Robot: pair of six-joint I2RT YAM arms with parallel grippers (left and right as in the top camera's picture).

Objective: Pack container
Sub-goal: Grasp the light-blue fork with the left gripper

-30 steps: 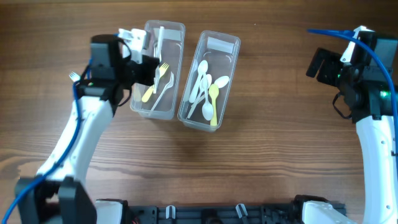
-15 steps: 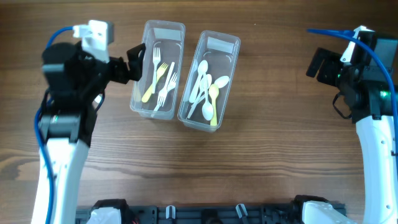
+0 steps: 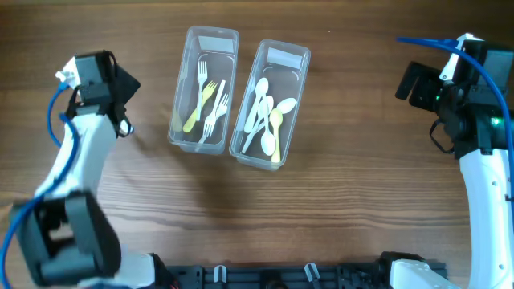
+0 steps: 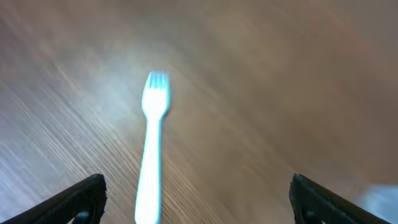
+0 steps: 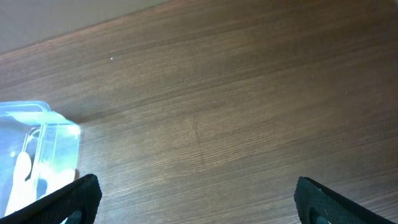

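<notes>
Two clear plastic containers stand side by side at the back of the table. The left container (image 3: 179, 128) holds several forks, white and yellow. The right container (image 3: 301, 60) holds several spoons. My left gripper (image 3: 96, 76) hangs over bare wood well left of both, jaws open and empty. In the left wrist view a white fork (image 4: 152, 143) lies blurred on the table, between and ahead of the left gripper (image 4: 199, 202). My right gripper (image 3: 411, 80) stays at the far right, open and empty. The right wrist view shows the right gripper (image 5: 202, 202) over bare wood.
A corner of the spoon container (image 5: 37, 149) shows at the left edge of the right wrist view. The wooden table (image 3: 337, 185) spreads around both containers. The arm bases stand along the front edge.
My left gripper opened over the fork container, left a white fork in it, then swung away to the far left. The right arm has not moved.
</notes>
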